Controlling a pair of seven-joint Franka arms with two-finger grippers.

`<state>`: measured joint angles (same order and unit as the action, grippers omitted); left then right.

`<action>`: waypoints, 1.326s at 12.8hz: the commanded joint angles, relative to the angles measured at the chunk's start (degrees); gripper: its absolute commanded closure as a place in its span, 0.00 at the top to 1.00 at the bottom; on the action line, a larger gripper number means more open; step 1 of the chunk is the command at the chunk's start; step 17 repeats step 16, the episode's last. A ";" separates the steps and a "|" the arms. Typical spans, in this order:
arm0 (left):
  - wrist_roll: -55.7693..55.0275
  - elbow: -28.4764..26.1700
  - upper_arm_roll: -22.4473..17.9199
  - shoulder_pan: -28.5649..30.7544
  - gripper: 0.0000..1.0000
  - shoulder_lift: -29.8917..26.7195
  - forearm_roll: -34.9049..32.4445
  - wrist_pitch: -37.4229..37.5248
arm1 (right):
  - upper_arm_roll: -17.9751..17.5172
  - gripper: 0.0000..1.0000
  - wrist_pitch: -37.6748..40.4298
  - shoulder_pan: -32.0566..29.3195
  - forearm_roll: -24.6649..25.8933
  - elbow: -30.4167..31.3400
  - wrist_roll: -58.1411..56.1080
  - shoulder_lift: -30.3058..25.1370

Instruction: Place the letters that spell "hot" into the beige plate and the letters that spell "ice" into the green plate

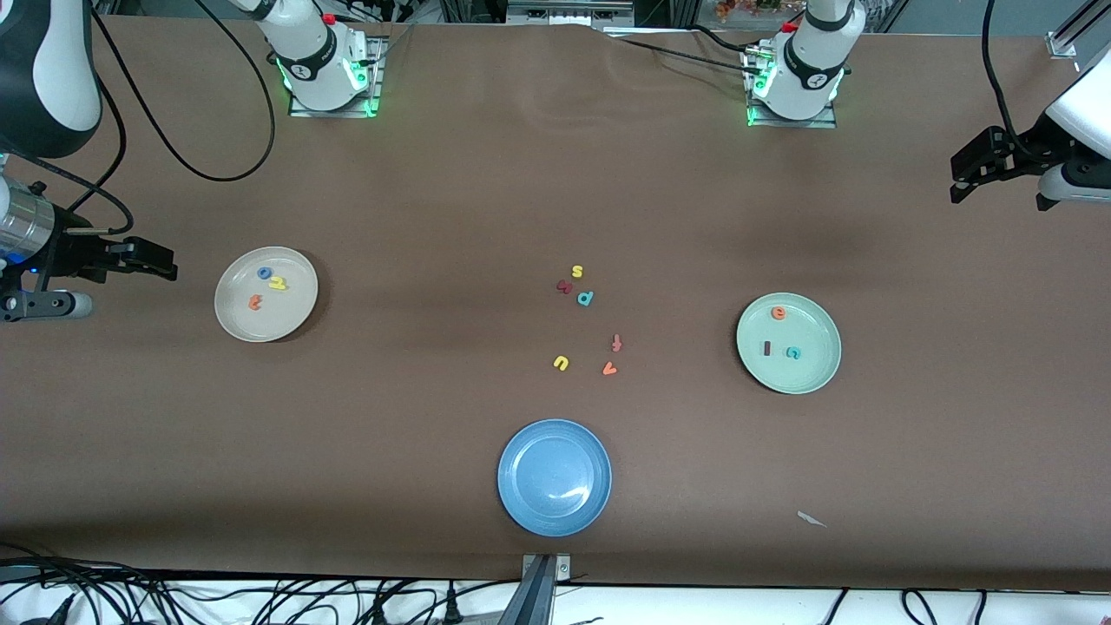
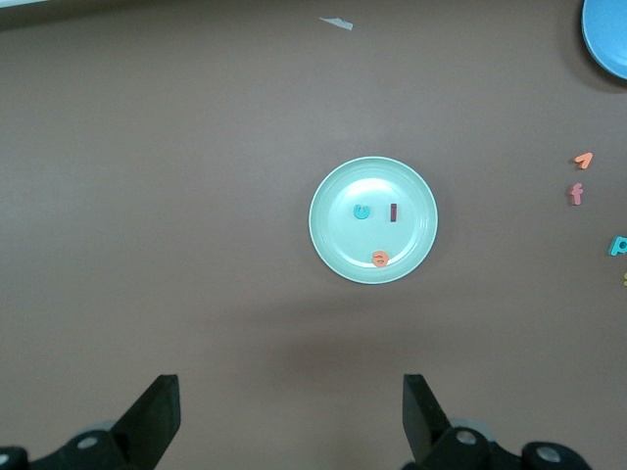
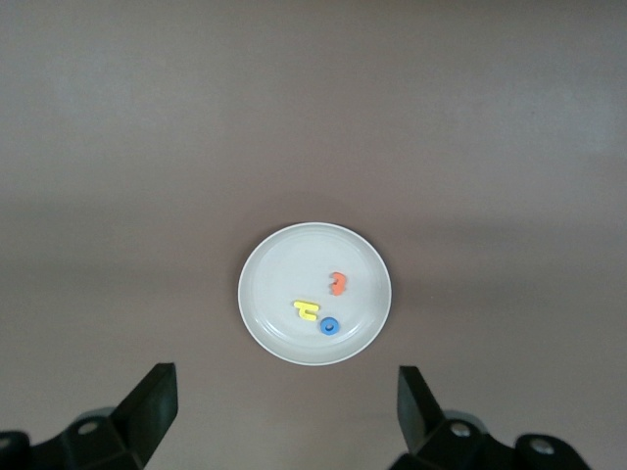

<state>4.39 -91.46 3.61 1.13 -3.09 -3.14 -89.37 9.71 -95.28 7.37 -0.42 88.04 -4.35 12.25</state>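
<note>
A round, shallow cream-beige plate (image 1: 266,293) is seen on the brown desk (image 1: 434,217) toward the right arm's end, and three tiny toy letters are held in it: a blue ring-shaped o (image 1: 264,273), a yellow h (image 1: 278,282) just beside it, and an orange t (image 1: 255,302) a little nearer to the front camera. A round, shallow pale mint-green plate (image 1: 788,343) is placed toward the left arm's end, and in it an orange e (image 1: 779,313), a dark red straight bar i (image 1: 766,348) and a teal c (image 1: 792,352) are found, the i and c side by side and the e apart from them. A round blue plate (image 1: 555,476) is set nearest to the front camera, with nothing shown in it. Between the beige and green plates, loose letters are scattered on the desk: a yellow s (image 1: 577,272), a dark red letter (image 1: 564,286), a teal d-shaped letter (image 1: 586,299), a red-orange f (image 1: 616,343), a yellow u (image 1: 561,363) and an orange v (image 1: 609,370). No other writing can be read. The right gripper (image 1: 161,260) is held up beside the beige plate with its fingers spread apart and nothing between them; the left gripper (image 1: 963,174) waits over the desk's edge at the left arm's end, fingers likewise apart and unloaded.
</note>
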 commanded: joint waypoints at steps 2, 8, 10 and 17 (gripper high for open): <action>0.18 1.99 0.08 0.19 1.00 0.81 1.82 1.83 | -12.41 0.99 0.97 -11.13 0.07 -0.59 3.12 -1.35; 0.27 1.99 0.17 0.19 1.00 0.81 1.82 2.88 | -12.52 0.99 0.97 -10.10 1.83 -0.94 2.86 -0.92; 0.36 2.08 0.17 0.19 1.00 0.72 1.91 3.58 | -12.52 0.99 0.97 -10.10 2.35 -1.03 2.86 -0.92; 0.18 2.08 0.25 0.19 1.00 0.72 1.91 3.58 | -12.26 1.00 1.06 -10.27 2.27 -1.03 2.94 -0.48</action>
